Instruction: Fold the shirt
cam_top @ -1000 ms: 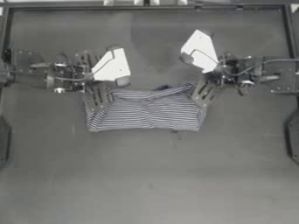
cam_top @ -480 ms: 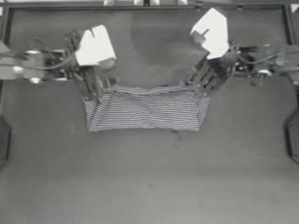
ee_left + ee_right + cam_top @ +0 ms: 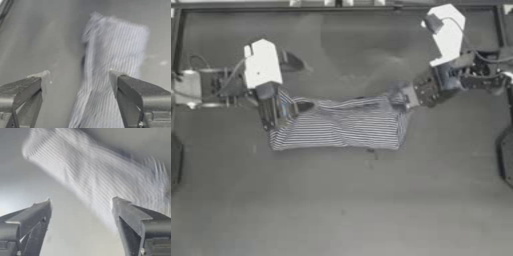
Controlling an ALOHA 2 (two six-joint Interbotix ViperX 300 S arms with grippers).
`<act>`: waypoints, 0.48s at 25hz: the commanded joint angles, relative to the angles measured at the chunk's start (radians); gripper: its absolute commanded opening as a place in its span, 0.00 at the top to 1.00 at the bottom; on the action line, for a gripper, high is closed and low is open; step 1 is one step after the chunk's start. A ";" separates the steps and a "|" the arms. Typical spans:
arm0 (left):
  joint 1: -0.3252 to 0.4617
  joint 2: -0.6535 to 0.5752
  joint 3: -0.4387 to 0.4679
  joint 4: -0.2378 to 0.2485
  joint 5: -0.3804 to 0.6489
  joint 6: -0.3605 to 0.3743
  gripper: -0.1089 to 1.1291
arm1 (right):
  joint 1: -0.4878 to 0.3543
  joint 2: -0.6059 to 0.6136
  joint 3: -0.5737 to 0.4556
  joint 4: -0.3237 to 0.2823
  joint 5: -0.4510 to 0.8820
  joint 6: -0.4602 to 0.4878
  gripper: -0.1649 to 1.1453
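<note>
Change: the left tool has moved onto the shirt's left end and the right tool has shifted slightly right, off the far right corner, since half a second ago; the fabric still lies flat.
Shirt: the shirt lies folded into a wide band on the dark table, slightly toward the far side of centre; stripes run along its length, and its far edge is rumpled.
Left tool: the left tool sits at the shirt's left end. Its jaws are spread wide and hold nothing; in the left wrist view one jaw is over the striped cloth, the other over bare table.
Right tool: the right tool hangs just off the shirt's far right corner. Its jaws are spread wide and empty, with the fabric beyond them.
Obstructions: the left arm covers the shirt's left end in the top view.
</note>
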 commanded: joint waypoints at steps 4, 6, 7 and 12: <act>0.000 0.055 -0.012 0.009 -0.078 0.002 0.11 | 0.023 -0.037 0.066 -0.121 0.044 0.245 0.13; 0.000 0.077 -0.015 0.018 -0.097 0.002 0.11 | 0.038 -0.038 0.081 -0.198 0.055 0.348 0.13; 0.000 0.087 -0.018 0.023 -0.104 0.002 0.11 | 0.048 -0.038 0.089 -0.252 0.058 0.411 0.13; 0.002 0.133 -0.040 0.037 -0.127 0.002 0.11 | 0.103 -0.034 0.127 -0.423 0.043 0.640 0.13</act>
